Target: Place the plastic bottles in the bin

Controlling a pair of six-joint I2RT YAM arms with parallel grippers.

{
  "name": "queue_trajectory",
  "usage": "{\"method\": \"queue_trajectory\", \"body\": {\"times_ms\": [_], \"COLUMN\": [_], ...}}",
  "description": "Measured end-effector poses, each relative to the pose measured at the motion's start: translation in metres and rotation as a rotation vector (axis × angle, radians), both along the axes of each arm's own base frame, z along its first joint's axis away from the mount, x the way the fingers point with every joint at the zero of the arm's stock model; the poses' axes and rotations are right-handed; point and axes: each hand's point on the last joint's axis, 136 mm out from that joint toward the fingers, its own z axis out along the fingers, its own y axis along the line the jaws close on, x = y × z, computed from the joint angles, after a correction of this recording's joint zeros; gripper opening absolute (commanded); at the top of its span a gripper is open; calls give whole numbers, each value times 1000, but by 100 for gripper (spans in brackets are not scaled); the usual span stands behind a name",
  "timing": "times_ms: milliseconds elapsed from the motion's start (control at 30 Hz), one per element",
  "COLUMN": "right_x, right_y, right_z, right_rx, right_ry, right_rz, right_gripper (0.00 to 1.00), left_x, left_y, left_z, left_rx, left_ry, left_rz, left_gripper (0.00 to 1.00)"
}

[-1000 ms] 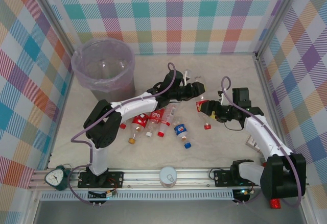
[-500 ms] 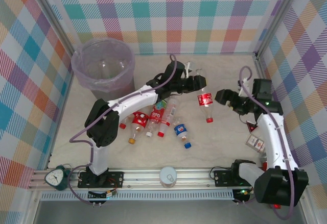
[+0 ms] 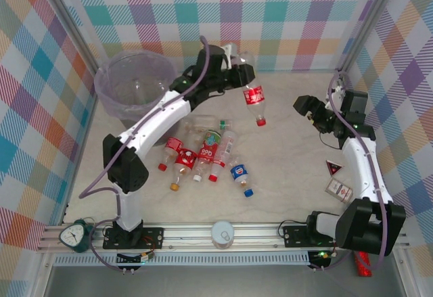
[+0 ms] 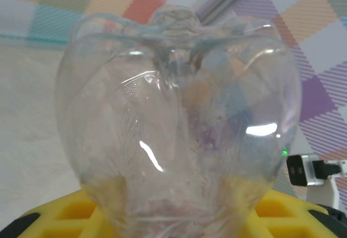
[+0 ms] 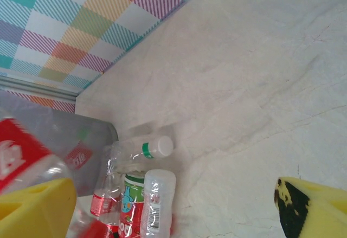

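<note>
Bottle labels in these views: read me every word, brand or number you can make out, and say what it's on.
No text reads clearly.
Red label on the clear plastic bottle held by the left end effector: white script, too small.
Blue label on the small clear bottle: round logo, no legible word.
Other red-labelled bottles: blurred.

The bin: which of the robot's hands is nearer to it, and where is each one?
Left. The left hand, gripping a bottle, is just right of the bin in the top view; the right hand is far off to its right.
</note>
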Motion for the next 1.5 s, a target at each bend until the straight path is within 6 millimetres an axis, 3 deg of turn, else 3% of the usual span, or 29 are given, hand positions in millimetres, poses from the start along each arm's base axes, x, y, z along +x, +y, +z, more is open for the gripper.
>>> {"method": "queue_trajectory", "body": {"times_ms": [133, 233, 400, 567, 733, 833, 933, 1033, 1333, 1500], "right_x": [1, 3, 6, 6, 8, 7, 6, 5, 9, 9], "right_y": [2, 4, 9, 12, 13, 17, 23, 24, 27, 31], "right_z": [2, 4, -3, -2, 6, 5, 5, 5, 4, 3], "right_rx": [9, 18, 35, 36, 32, 32, 32, 30, 29, 26], "right_ry": [-11, -20, -5, -6, -19, -16, -16, -11, -3, 3], "right_rz": [14, 27, 52, 69, 73, 82, 98, 101, 109, 115], "right_gripper": [94, 94, 94, 94, 95, 95, 94, 94, 94, 95], "left_x": [8, 16, 22, 10, -1, 0, 8, 16, 28, 29], "left_y": [43, 88, 184, 288, 359, 382, 392, 400, 408, 406], "left_z": [32, 58, 108, 153, 167, 160, 142, 112, -6, -26], "left_rx": [-10, -15, -27, 35, 145, 233, 327, 428, 629, 678], "left_ry": [-41, -84, -177, -268, -295, -271, -234, -178, 39, 59], "left_rz": [81, 172, 376, 605, 764, 814, 831, 834, 762, 736], "left_gripper": [31, 27, 22, 12, 5, 2, 0, 0, 0, 0]}}
